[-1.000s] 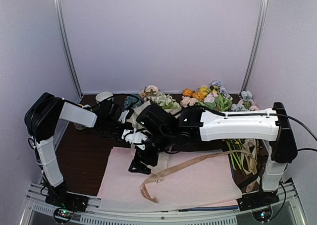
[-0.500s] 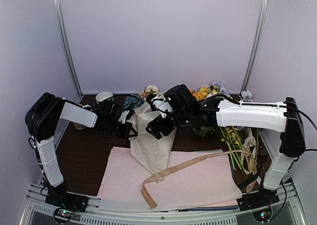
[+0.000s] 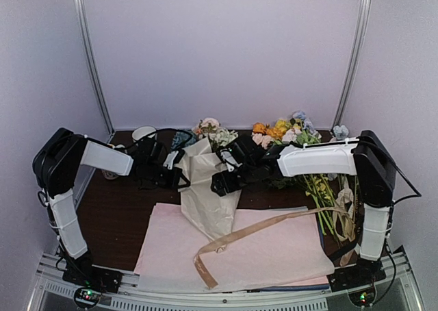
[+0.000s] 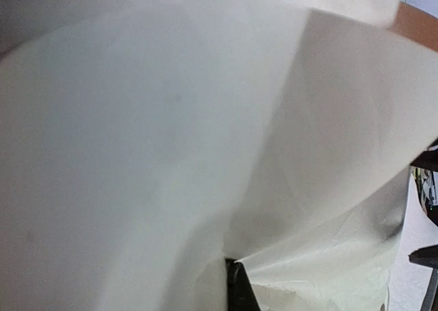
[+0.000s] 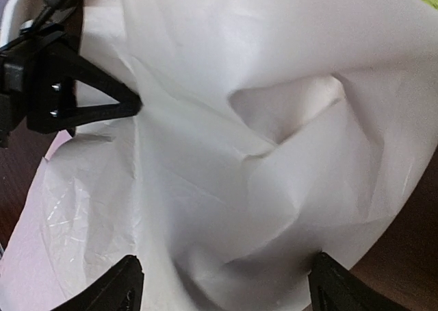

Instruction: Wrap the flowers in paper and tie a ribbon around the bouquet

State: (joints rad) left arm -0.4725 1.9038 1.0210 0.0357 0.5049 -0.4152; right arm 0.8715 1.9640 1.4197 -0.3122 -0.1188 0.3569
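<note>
Top external shows the paper (image 3: 204, 191) part-rolled at the middle of the table (image 3: 120, 218), with the flowers (image 3: 216, 134) at its far end. The left gripper (image 3: 179, 177) pinches its edge and the right gripper (image 3: 220, 183) gapes over it. The ribbon (image 3: 260, 227) lies untied by the near edge, so tying remains.

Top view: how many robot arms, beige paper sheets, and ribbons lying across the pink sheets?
Arms: 2 (left arm, right arm)
Beige paper: 1
Ribbon across the pink sheets: 1
Total: 4

Soft, even light fills the top view, but up close the paper (image 4: 171, 119) looks blurry and very white.
</note>
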